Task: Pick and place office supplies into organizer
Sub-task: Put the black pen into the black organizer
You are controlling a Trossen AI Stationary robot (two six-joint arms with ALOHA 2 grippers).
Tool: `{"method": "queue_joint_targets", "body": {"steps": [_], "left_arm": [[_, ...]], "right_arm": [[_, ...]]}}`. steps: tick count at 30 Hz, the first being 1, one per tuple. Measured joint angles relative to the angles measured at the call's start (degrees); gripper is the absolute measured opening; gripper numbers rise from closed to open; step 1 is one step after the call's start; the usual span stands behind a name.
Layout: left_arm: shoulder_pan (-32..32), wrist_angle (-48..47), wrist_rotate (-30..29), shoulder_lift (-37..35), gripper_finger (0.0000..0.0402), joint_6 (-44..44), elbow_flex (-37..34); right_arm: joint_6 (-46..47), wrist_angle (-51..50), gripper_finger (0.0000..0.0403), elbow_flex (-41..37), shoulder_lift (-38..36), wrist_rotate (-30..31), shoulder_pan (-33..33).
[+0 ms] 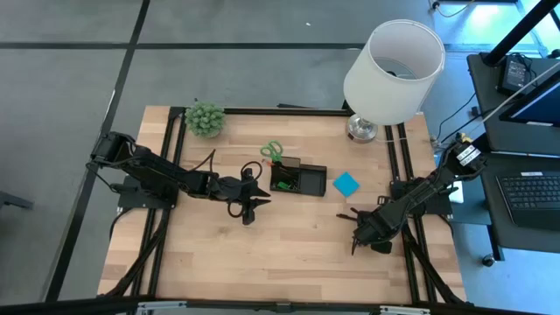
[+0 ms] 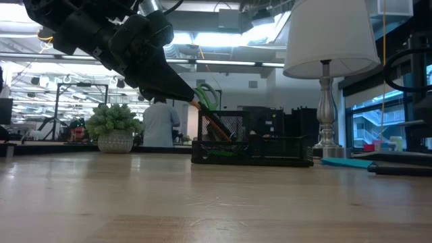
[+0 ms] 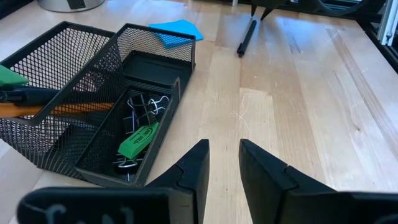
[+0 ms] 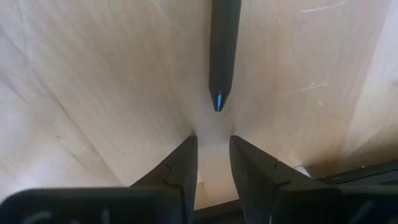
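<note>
**Ana:** Closest to the lens are two dark, smooth, wedge-shaped fingers (image 3: 193, 168) of the left gripper (image 3: 224, 146). Does it hold something?

**Ben:** No. There is a narrow gap between the fingers and nothing is in it, so it is released and empty. It hangs above the table (image 1: 289, 254), just beside the organizer (image 3: 155, 46) on its left.

**Ana:** And from the left side of the table?

**Ben:** First comes a small plant (image 1: 204, 118), bushy and green, in the far left corner. Then the left gripper. After it the organizer, made of black wire mesh, with one tall compartment and two low ones.

**Ana:** What is inside?

**Ben:** In the tall part the scissors (image 1: 272, 150) stand with the green loop handles up, and an orange pencil (image 3: 62, 109) leans there too. In one low part lie black clips (image 3: 143, 109) with wire arms and a flat green piece (image 3: 138, 140).

**Ana:** Further right?

**Ben:** A blue square pad (image 1: 346, 184) lies flat on the pale wood, near the organizer but apart from it. Then a black pen (image 4: 224, 43), round and matt with a blue tip, lies on the table.

**Ana:** And the right gripper (image 4: 213, 140)?

**Ben:** It is low at the table, fingers slightly apart and empty; the pen tip is just in front of them, not between them. Behind stands a lamp (image 1: 394, 70) with a white shade and a shiny metal foot.
</note>
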Motion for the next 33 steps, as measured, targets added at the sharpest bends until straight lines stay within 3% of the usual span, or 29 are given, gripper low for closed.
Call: {"method": "queue_joint_targets", "body": {"steps": [4,12,16,21,33], "left_arm": [[0.02,0.00,0.00,0.00,0.0082,0.00,0.00],[0.02,-0.01,-0.02,0.00,0.0082,0.00,0.00],[0.02,-0.02,-0.02,0.00,0.0082,0.00,0.00],[0.02,-0.02,-0.02,0.00,0.0082,0.00,0.00],[0.02,0.04,-0.02,0.00,0.0082,-0.02,0.00]], "right_arm": [[-1.99,0.19,0.0111,0.00,0.00,0.36,0.00],[-3.71,-0.45,0.0186,0.02,-0.04,1.26,-0.04],[-2.97,-0.77,0.0205,0.02,-0.04,1.28,-0.07],[-3.60,0.57,0.0205,0.02,-0.05,1.03,-0.07],[-4.07,4.99,0.0161,1.42,-0.04,4.02,-0.02]]}}
